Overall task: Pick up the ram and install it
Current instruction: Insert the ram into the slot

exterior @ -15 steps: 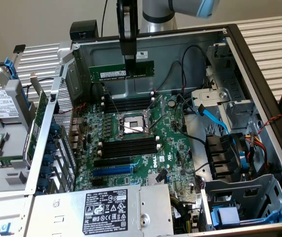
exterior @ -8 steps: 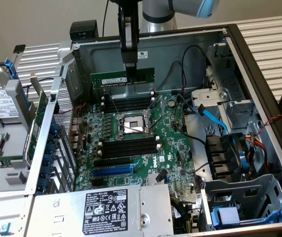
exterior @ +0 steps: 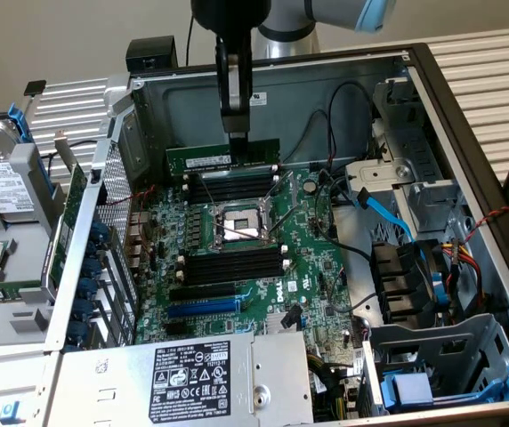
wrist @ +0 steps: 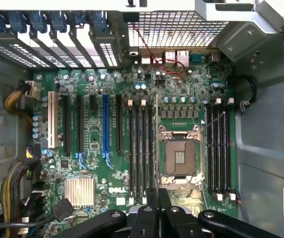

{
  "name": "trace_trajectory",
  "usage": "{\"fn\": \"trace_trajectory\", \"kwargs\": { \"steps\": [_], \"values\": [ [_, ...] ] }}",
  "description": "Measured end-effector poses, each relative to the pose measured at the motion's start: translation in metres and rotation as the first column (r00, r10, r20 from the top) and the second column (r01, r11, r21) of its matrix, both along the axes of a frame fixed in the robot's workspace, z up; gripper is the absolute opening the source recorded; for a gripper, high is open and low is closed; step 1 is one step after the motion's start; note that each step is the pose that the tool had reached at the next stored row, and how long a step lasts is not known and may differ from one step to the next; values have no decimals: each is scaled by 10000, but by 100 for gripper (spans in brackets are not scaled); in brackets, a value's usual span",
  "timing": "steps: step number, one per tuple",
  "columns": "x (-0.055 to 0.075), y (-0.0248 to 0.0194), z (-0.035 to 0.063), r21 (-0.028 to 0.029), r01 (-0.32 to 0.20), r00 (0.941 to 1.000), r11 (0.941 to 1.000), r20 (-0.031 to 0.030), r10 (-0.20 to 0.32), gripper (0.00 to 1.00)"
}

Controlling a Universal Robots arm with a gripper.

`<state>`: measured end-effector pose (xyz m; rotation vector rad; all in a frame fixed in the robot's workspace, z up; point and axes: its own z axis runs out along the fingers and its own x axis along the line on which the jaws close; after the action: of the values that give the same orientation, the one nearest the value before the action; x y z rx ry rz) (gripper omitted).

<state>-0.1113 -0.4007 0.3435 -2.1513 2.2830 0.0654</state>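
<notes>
Gripping near the middle of the stick's upper edge, your tool [exterior: 237, 135] is clamped on the ram [exterior: 203, 158]. The ram hangs lengthwise and roughly level above the motherboard [exterior: 312, 267], on the side toward the case wall [exterior: 326, 71] behind the arm. It runs parallel to the two banks of memory slots, one [exterior: 234, 187] just under it in the exterior view and the other [exterior: 234, 261] beyond the CPU socket [exterior: 235, 222].

In the wrist view, a thin pale line runs out from the closed fingers, probably the ram seen edge-on. It lies between the socket and the bank nearer the expansion slots. The two views do not settle which slot sits directly beneath, so trust neither one alone.

To do this step well:
- Hold the stick square to the chosen slot along its whole length.
- Match its notch to the slot's key.
- Check that the white end clips [exterior: 186, 178] stand open; I cannot tell their state.
- Bring the ram down straight, without tilt.
- Watch the black wires [exterior: 330, 151] near the ram's end at the exterior view's right.
</notes>
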Motion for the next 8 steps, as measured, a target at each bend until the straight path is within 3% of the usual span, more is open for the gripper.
{"fn": "trace_trajectory", "kwargs": {
  "steps": [8],
  "values": [
    [0,-73,-144,50,3,10000,10000,0,-3,12]
  ]
}}
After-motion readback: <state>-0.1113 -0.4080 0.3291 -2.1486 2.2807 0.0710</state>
